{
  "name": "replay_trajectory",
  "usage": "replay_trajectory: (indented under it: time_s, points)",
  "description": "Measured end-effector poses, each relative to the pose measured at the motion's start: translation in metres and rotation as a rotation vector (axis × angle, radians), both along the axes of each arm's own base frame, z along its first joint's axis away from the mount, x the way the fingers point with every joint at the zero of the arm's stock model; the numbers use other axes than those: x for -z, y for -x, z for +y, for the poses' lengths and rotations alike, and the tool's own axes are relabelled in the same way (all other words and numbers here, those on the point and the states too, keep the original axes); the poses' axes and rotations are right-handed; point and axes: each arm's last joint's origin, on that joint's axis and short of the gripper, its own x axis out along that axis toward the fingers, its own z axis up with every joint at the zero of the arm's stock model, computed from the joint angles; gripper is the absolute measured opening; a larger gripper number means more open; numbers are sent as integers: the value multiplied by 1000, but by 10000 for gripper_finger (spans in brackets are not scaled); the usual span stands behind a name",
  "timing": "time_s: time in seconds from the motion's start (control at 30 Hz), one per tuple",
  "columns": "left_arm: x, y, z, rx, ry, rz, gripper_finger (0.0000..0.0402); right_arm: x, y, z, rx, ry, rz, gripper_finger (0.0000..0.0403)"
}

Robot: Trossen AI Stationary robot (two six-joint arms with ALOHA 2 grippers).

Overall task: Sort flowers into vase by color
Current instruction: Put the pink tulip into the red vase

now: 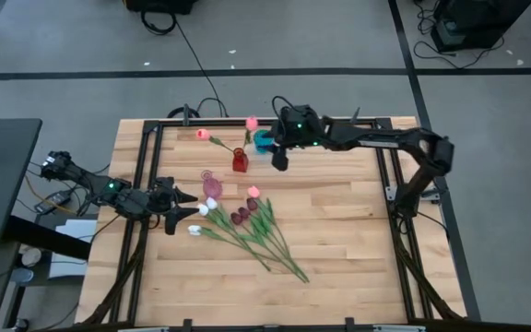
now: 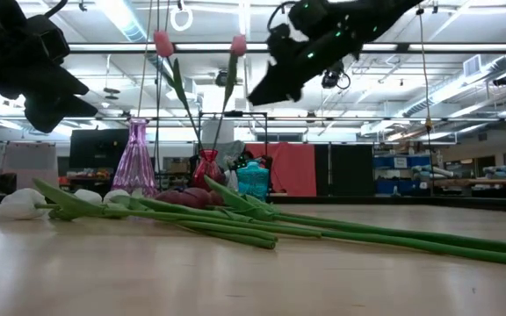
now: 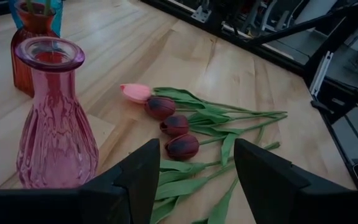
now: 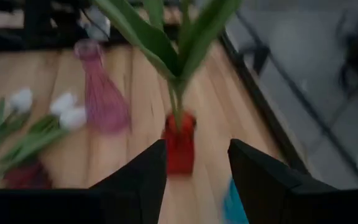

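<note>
Right end effector open above teal vase, tulip leaves blurred

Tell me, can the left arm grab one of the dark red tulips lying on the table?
Probably yes. The left gripper hangs close over the pile with its jaws open, and the dark red tulips lie bare on the table just ahead. The pink vase stands off to one side, not in the way.

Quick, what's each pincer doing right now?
Left pincer: open, empty, near the pink vase.
Right pincer: open, empty, above the teal vase.
</note>
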Motion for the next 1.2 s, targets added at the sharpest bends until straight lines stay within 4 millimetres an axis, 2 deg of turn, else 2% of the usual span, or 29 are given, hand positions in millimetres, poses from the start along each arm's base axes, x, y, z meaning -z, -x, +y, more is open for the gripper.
replay_trajectory:
  time_s: [0.1, 0.2, 0.3, 0.47, 0.6, 0.7, 0.9, 1.2]
  points:
    - [0, 0, 0, -4, -2, 1, 211, 7, 8, 22, 49, -114, 155, 181]
    - [1, 0, 0, -8, -6, 7, 211, 27, 8, 56, 98, -187, 347, 176]
    - [1, 0, 1, -21, -5, 6, 211, 43, 4, 90, 132, -215, 459, 172]
    - [1, 0, 1, -29, 8, 4, 211, 63, -5, 143, 142, -218, 504, 171]
    - [1, 0, 1, -33, 7, 3, 211, 82, -11, 174, 147, -220, 528, 169]
    - [1, 0, 2, -54, -1, -1, 211, 93, -14, 185, 172, -267, 539, 168]
    - [0, 1, 3, -93, -16, -8, 211, 114, -17, 191, 234, -303, 596, 166]
    - [0, 1, 3, -105, -21, -10, 211, 113, -43, 213, 250, -181, 717, 166]
